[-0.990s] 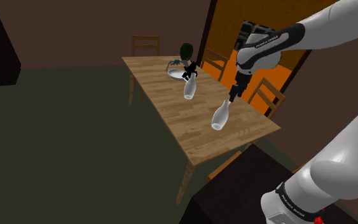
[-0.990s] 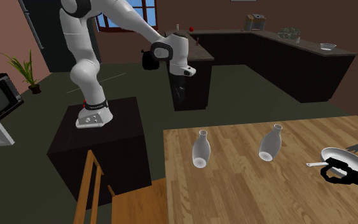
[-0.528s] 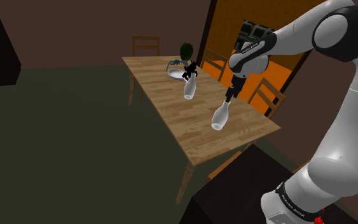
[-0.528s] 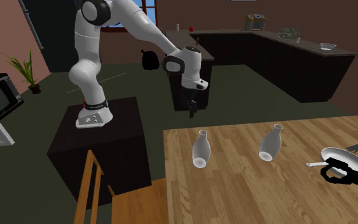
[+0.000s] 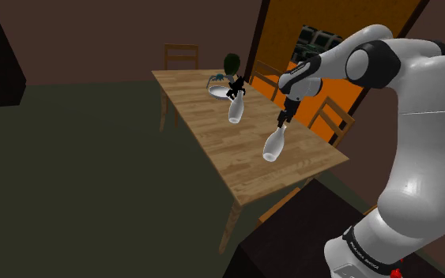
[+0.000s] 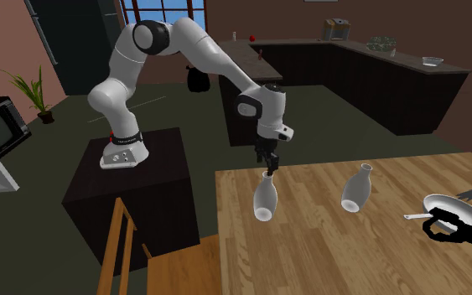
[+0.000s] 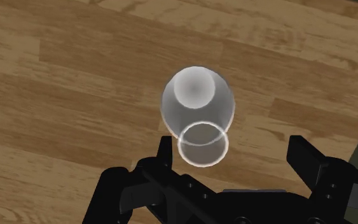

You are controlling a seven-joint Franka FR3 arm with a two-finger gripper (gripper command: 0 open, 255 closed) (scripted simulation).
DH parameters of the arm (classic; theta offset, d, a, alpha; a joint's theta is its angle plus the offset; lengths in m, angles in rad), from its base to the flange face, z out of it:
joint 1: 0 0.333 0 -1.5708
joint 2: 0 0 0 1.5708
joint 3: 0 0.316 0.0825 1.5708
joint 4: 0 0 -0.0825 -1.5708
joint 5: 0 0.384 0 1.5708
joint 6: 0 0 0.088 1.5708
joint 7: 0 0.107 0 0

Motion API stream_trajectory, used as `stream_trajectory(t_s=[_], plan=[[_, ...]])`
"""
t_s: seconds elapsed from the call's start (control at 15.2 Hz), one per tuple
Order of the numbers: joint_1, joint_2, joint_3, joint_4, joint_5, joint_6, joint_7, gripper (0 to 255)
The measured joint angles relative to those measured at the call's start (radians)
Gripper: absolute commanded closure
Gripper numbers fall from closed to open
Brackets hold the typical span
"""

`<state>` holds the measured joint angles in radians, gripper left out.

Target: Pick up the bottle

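Note:
Two pale translucent bottles stand upright on the wooden table point(image 5: 236, 170). The one closer to the stand point(image 5: 273, 144) point(image 6: 264, 199) has my black gripper point(image 5: 280, 121) point(image 6: 268, 166) right above its neck. In the wrist view I look down on this bottle point(image 7: 196, 102); its round mouth lies between the two fingers, near one fingertip point(image 7: 165, 153), untouched. The gripper point(image 7: 234, 156) is open with nothing held. The other bottle point(image 5: 235, 109) point(image 6: 355, 188) stands farther along the table.
A white plate point(image 6: 453, 207) with a black object and a dark green item point(image 5: 231, 62) sit at the table's far end. Wooden chairs point(image 5: 180, 55) point(image 6: 122, 243) stand around the table. The near bottle is close to the table's edge by the stand point(image 6: 129, 188).
The arm has stretched out over the table; the gripper travelled from above the stand's side down to just over the near bottle's neck. Both bottles stayed put.

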<state>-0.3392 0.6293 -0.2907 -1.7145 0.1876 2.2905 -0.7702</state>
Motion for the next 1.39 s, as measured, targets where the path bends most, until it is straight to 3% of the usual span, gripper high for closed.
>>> stream_trajectory(t_s=[0.2, 0.66, 0.73, 1.39], plan=[[-0.030, 0.080, 0.012, 0.088, 0.017, -0.009, -0.016, 0], [-0.043, 0.146, 0.027, 0.105, 0.033, 0.041, -0.025, 0], [-0.043, 0.150, 0.028, 0.106, 0.034, 0.043, -0.024, 255], [-0.043, 0.152, 0.028, 0.109, 0.035, 0.046, -0.025, 255]])
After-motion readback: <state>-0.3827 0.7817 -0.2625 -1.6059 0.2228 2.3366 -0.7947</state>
